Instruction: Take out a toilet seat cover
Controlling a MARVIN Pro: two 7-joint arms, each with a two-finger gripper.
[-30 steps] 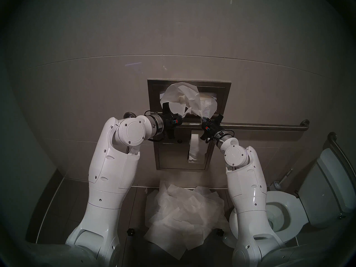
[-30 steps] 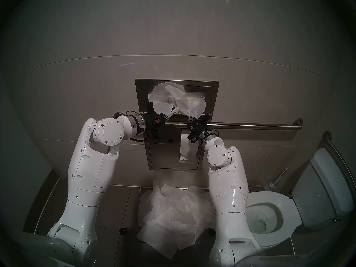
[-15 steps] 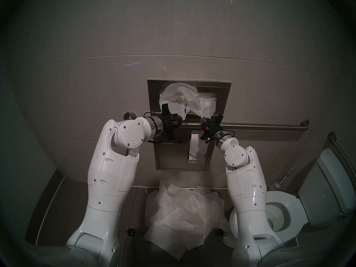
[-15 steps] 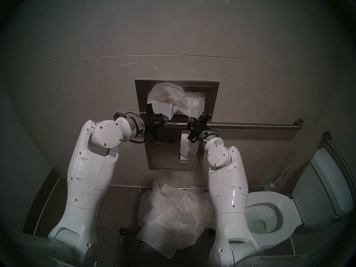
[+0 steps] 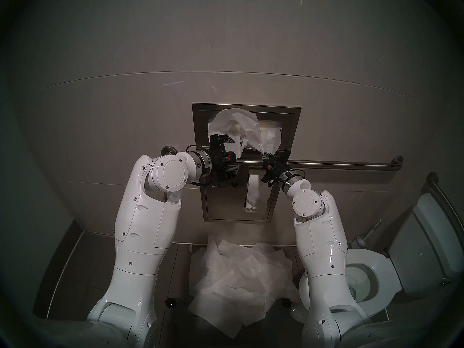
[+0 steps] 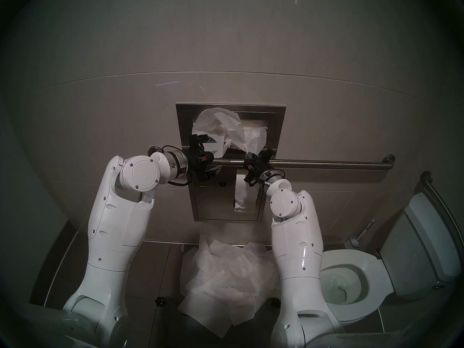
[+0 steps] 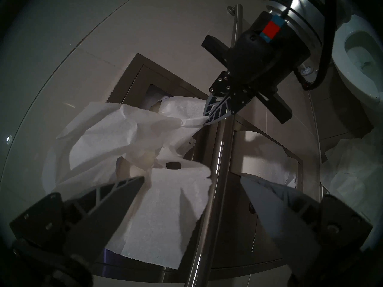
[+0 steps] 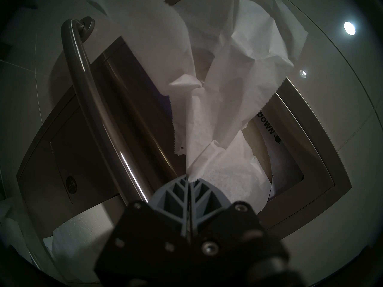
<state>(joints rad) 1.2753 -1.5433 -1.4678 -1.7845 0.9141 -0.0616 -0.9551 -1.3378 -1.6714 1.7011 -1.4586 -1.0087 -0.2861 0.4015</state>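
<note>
The cover (image 5: pixel 241 129) is pinched at its lower right corner by the right claw (image 5: pixel 266 156), the sheet trailing up-left into the dispenser (image 5: pixel 288 129). The left claw (image 5: pixel 229 154) is spread wide and empty at the dispenser's left edge.

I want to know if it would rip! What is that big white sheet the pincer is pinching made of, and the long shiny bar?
The toilet seat cover looks like thin tissue paper: matte, wrinkled, a little see-through, with a jagged edge. It would probably rip easily. The grab bar looks like brushed metal, maybe steel: grey, with bright glints.
</note>
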